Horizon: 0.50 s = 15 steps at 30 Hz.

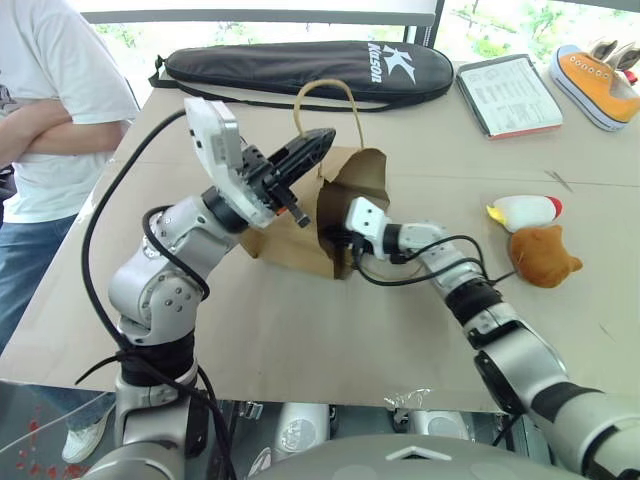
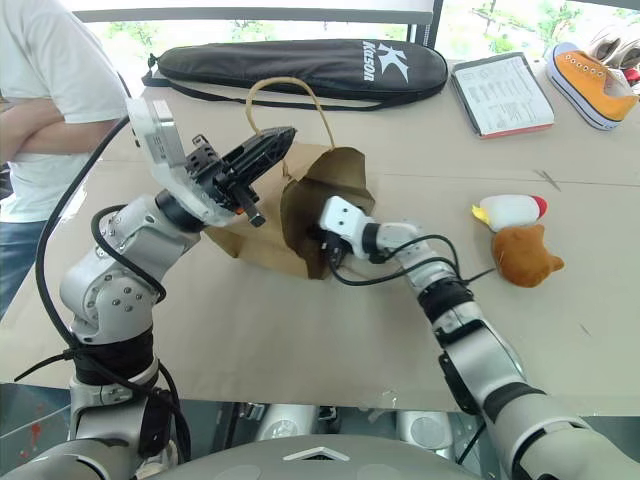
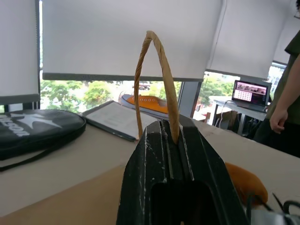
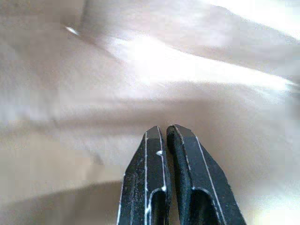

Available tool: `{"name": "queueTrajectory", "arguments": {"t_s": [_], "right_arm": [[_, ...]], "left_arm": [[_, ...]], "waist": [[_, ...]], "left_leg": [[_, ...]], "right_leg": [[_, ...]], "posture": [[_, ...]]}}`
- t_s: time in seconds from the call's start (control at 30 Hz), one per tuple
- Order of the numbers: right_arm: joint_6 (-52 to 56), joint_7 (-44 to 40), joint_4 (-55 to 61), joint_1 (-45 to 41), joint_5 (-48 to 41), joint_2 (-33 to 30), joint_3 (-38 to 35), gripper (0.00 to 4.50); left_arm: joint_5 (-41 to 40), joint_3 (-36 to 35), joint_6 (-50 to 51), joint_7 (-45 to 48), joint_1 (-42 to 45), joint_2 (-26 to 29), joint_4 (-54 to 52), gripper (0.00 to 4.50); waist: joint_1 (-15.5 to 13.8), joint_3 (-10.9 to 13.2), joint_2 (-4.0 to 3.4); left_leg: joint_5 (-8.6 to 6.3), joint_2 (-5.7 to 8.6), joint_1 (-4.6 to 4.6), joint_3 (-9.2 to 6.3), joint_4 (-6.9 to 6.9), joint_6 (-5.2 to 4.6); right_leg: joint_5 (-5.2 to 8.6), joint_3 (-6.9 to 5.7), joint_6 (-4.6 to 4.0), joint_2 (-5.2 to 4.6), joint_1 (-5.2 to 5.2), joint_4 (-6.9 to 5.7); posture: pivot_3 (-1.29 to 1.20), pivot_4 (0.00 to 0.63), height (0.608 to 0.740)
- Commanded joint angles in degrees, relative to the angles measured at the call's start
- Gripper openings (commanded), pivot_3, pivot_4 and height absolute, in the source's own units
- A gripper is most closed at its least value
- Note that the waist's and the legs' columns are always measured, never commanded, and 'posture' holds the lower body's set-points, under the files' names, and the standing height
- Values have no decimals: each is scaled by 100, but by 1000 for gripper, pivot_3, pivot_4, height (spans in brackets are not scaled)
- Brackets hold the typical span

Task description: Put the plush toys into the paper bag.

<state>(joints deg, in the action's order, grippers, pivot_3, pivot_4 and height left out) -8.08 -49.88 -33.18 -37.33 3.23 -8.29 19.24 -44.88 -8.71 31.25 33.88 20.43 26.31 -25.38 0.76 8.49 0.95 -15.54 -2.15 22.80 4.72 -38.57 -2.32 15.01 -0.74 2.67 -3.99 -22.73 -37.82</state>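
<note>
The brown paper bag lies on the table with its dark mouth turned toward my right arm. My left gripper is shut on one tan cord handle, which loops up past its fingertips, and holds the bag's top edge up. My right gripper is shut with nothing seen between its fingers. It reaches into the bag's mouth, with crumpled paper just ahead of it. Both plush toys lie on the table to the right of the bag: the white bird-like one and, just in front of it, the orange-brown one.
A long black racket case lies along the table's far side. A booklet and an orange sneaker sit at the far right. A person with folded arms stands by the table's left edge.
</note>
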Motion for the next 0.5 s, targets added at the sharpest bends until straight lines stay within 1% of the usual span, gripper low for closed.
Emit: {"name": "queueTrajectory", "arguments": {"t_s": [0.03, 0.07, 0.13, 0.17, 0.2, 0.27, 0.3, 0.37, 0.43, 0.47, 0.5], "right_arm": [[441, -69, 1439, 541, 38, -388, -5, 93], [790, 160, 2128, 672, 160, -498, -107, 93], [2654, -436, 3480, 720, -749, -850, -232, 93], [3074, -546, 4097, 812, -1001, -1096, -418, 589], [3316, -579, 4506, 879, -1158, -1271, -547, 816], [4103, -335, 5498, 995, -1646, -1523, -1059, 1725], [4544, -228, 5932, 1018, -1923, -1620, -1332, 2277], [5288, 59, 6660, 1033, -2469, -1764, -1999, 3161], [5870, 386, 7158, 1081, -3008, -1795, -2633, 4382], [6132, 673, 7398, 1158, -3072, -1833, -3101, 4382], [6303, 874, 7580, 1264, -3076, -1927, -3412, 4382]], "left_arm": [[337, 60, -530, 333, -212, 18, 23, 0], [416, 75, -660, 445, -260, 10, 111, 0], [500, 80, -820, 556, -252, -24, 268, 0], [537, 92, -887, 608, -197, -46, 373, 0], [564, 102, -943, 646, -158, -66, 445, 0], [623, 149, -1056, 766, -101, -101, 582, 0], [658, 172, -1111, 791, -81, -127, 642, 0], [719, 219, -1195, 821, -16, -186, 780, 0], [783, 260, -1253, 805, 11, -260, 847, 0], [838, 294, -1314, 794, 50, -319, 917, 0], [880, 312, -1355, 785, 84, -367, 977, 0]], "waist": [[4, 2, -1], [6, 2, -2], [1, 15, -7], [3, 17, -9], [-6, 18, -10], [-13, 17, -9], [-16, 18, -9], [-19, 18, -8], [-22, 20, -3], [-21, 20, -3], [-47, 20, -2]], "left_leg": [[0, 0, 0, 1, 4, 0], [0, -1, 1, 1, 7, 0], [1, -3, 7, 0, 12, 1], [1, -3, 11, 1, 12, 0], [2, -4, 15, 3, 11, 0], [1, -4, 17, -3, 11, -1], [1, -4, 19, -6, 12, -2], [0, -4, 21, -8, 14, -4], [-4, -4, 25, -9, 15, -10], [-8, -4, 25, -9, 15, -17], [-13, -4, 26, -8, 14, -25]], "right_leg": [[0, 0, 0, 0, -1, 1], [1, 0, 0, 3, -2, 5], [2, -2, -2, 3, -7, 6], [2, -1, -2, 3, -12, 6], [1, -1, -2, 3, -18, 4], [2, -4, -2, 4, -17, 8], [2, -7, -1, 4, -17, 11], [2, -9, -1, 7, -17, 17], [2, -8, -1, 7, -17, 21], [2, -8, -1, 6, -17, 21], [2, -8, -1, 7, -17, 22]], "posture": [[0, 150, 740], [0, 150, 740], [0, 150, 740], [0, 150, 740], [0, 150, 740], [0, 150, 740], [0, 150, 740], [0, 150, 740], [0, 150, 740], [0, 150, 740], [0, 150, 740]]}}
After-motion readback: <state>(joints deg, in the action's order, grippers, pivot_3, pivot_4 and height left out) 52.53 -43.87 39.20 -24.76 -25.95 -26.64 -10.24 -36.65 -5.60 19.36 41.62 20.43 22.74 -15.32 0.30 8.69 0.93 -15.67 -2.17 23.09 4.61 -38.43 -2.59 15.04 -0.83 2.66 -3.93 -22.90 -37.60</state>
